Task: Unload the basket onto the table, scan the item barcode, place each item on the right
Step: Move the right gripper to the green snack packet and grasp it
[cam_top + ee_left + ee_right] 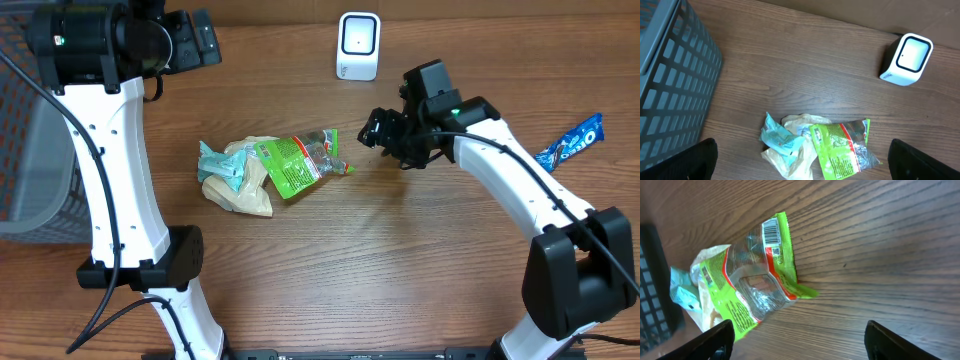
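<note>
Right gripper [380, 130] is wide open w/ nothing in it, just beside the green packet [297, 163], which lies on the pile of wrappers [235, 188]. Better to pinch pkt at its edge, not over the barcode [771, 230], so code can face the scanner [358, 45].

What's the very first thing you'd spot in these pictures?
The bright green packet jumps out, lying on a crumpled pile of wrappers in the middle. A small white scanner stands at the far edge, and a blue packet lies off to the right.
</note>
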